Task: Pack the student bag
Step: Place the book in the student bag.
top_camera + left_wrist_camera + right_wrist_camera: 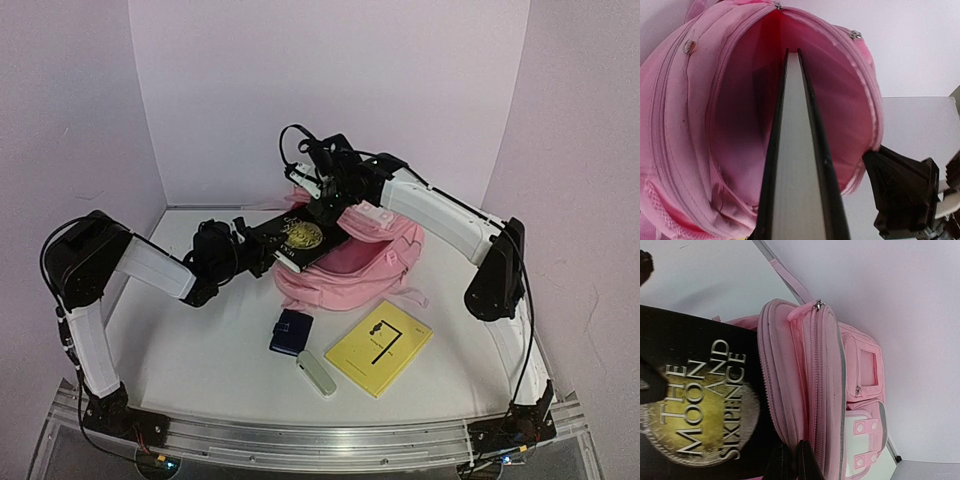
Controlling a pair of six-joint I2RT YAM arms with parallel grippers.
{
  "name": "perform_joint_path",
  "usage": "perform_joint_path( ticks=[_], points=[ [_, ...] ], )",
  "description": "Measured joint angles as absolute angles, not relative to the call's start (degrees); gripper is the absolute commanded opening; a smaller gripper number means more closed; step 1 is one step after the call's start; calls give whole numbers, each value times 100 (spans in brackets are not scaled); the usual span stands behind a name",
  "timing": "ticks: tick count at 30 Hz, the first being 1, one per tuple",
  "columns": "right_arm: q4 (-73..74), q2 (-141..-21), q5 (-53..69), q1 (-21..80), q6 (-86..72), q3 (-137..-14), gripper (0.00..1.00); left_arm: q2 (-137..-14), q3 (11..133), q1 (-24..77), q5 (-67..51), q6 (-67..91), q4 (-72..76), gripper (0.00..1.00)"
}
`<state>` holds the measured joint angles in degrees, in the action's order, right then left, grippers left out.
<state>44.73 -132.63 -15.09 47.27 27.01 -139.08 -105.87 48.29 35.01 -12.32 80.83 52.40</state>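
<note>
black book (pixel 300 240) in bag (pixel 345 272) mouth; booklet (pixel 379 346), pouch (pixel 291 331) near

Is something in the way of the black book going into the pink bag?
Nothing visible. The soft pink fabric backpack has its mouth wide open, pinched at the rim by the right gripper, and the black hardcover book points edge-first straight into its bare inside.

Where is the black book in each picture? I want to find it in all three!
Top external view: the black book sits in the middle, poking into the student bag.
Left wrist view: the book is seen edge-on, running up the middle into the bag.
Right wrist view: the book's cover fills the lower left, beside the bag.
Shared landmark: the pink bag's open zipped mouth.
</note>
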Motion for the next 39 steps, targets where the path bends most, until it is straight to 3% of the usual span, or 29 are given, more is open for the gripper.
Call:
perform_joint_path(
  ticks=[10,15,17,24,26,34,36,39],
  points=[
    [4418,-13131,-1131,4727,2449,-13700,0,-12212,6888,3465,-1422,8677,4619,0],
    [4416,-13109,-951,4720,2295,-13670,0,-12874,7983,3454,-1586,8757,4224,6],
    [4416,-13106,-906,4716,2253,-13669,0,-13148,8438,3452,-1656,8769,4074,14],
    [4399,-13104,-796,4645,2147,-13670,0,-13262,8666,3448,-1620,8697,3635,60],
    [4377,-13104,-703,4561,2069,-13670,0,-12932,8371,3459,-1507,8604,3437,62],
    [4289,-13104,-453,4403,1889,-13670,0,-11682,7759,3514,-1203,8462,2169,56],
    [4290,-13104,-438,4397,1874,-13670,0,-11605,7707,3521,-1190,8456,2019,44],
    [4292,-13104,-426,4390,1854,-13670,0,-11603,7610,3532,-1196,8512,1891,11]
  ],
)
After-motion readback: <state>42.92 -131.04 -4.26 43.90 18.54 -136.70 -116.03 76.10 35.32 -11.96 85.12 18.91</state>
